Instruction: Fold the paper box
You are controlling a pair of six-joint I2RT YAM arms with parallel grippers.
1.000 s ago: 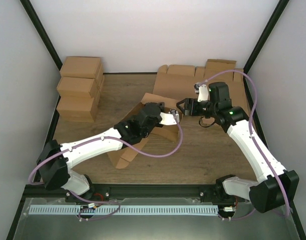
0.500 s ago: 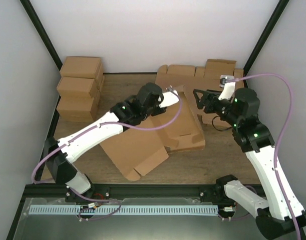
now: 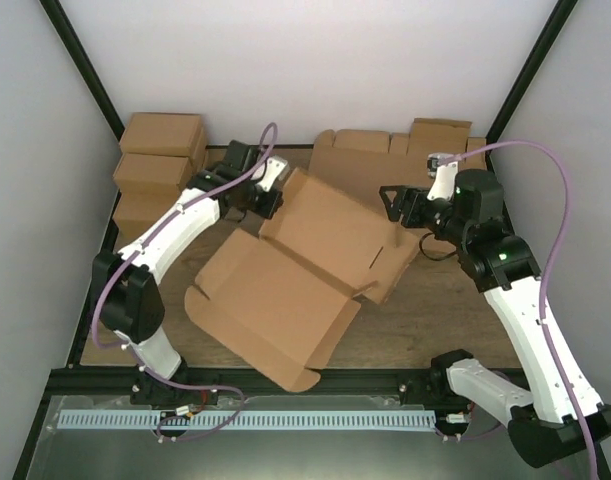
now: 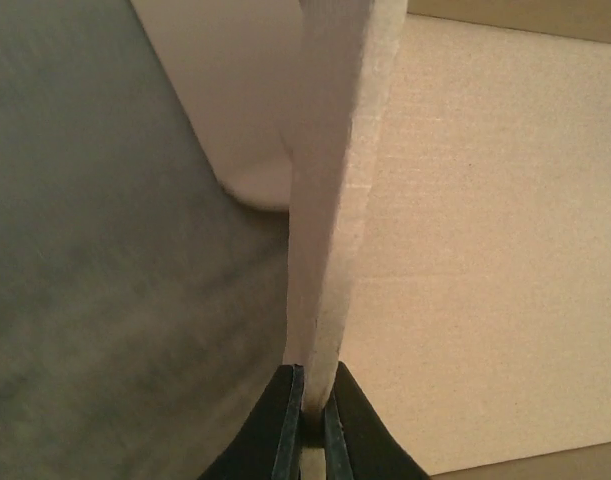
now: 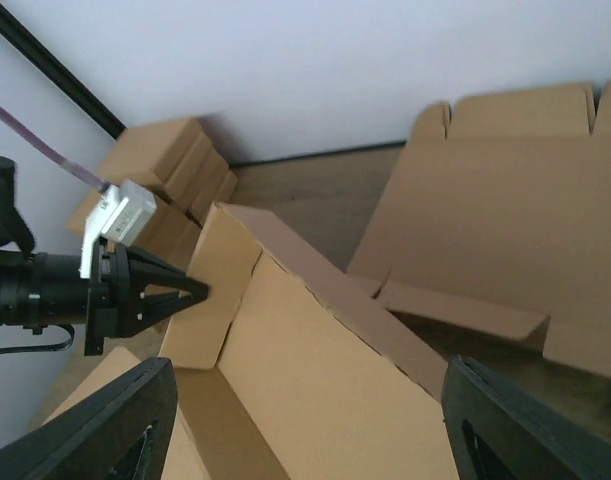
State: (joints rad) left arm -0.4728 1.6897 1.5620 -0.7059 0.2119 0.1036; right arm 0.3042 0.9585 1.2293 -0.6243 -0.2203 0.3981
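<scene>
bench: brown wood-grain top [image 3: 440,305], filling the middle of the overhead view, bare at lower right.
room: plain white walls [image 3: 305,60] on three sides; black frame posts [image 3: 83,62] rise at the upper left and upper right corners.
near edge: a dark rail with a pale slotted metal strip [image 3: 285,420] runs along the bottom of the frame, with the arm bases on it.
paper box: [image 3: 285,280] opened out across the centre of the overhead view, reaching from upper centre to lower centre; its lower panels and flaps lie on the bench and its upper panel tilts up off it.
left jaws: clamped on a side flap at the box's upper left edge; in the left wrist view the dark fingers [image 4: 275,435] pinch the cardboard edge at bottom centre.
right jaws: standing wide, right of centre, just beside the box's upper right corner, nothing between them; whether they touch the cardboard i cannot tell.
upper left: a stack of folded brown boxes [image 3: 160,170] near the wall.
upper centre to right: a sheaf of flat cardboard blanks [image 3: 355,160] by the back wall, beyond the right arm [image 3: 510,290].
</scene>
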